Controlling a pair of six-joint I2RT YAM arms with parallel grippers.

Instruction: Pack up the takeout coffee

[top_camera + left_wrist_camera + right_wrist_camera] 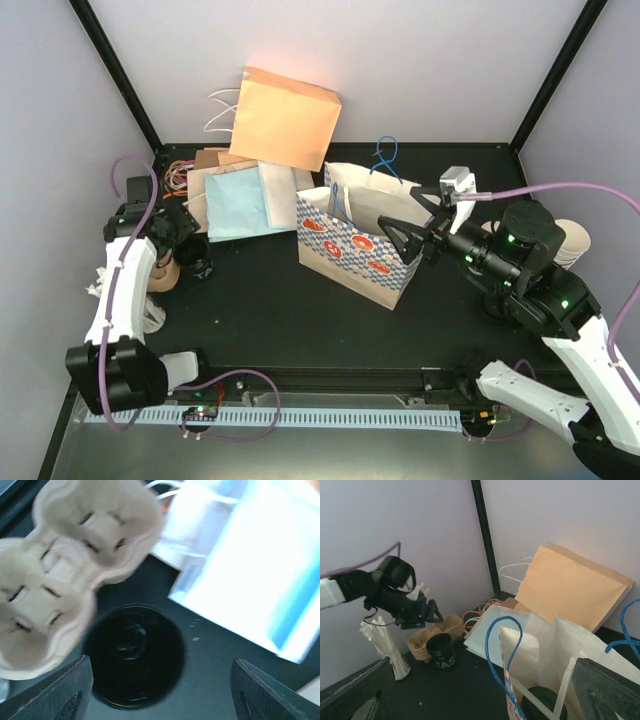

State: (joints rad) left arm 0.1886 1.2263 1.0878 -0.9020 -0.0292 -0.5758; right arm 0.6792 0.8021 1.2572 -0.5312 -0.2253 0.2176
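Observation:
The takeout coffee, a black cup (132, 655) marked with white letters (441, 652), stands upright on the dark table beside a tan pulp cup carrier (60, 570). My left gripper (160, 700) hovers just above that cup (195, 258), open, its fingers (65, 695) apart and touching nothing. The blue-checked paper bag (355, 245) stands open mid-table. My right gripper (410, 218) is open at the bag's right side, looking into its mouth (555, 650). A round black thing (545, 702) lies inside the bag.
Flat paper bags, one orange (285, 120) and one light blue (235, 205), lie at the back. A bundle of white sticks (382, 642) stands near the left wall. Cream paper cups (572, 238) show partly behind the right arm. The bag's blue cord handles (502, 645) stick up.

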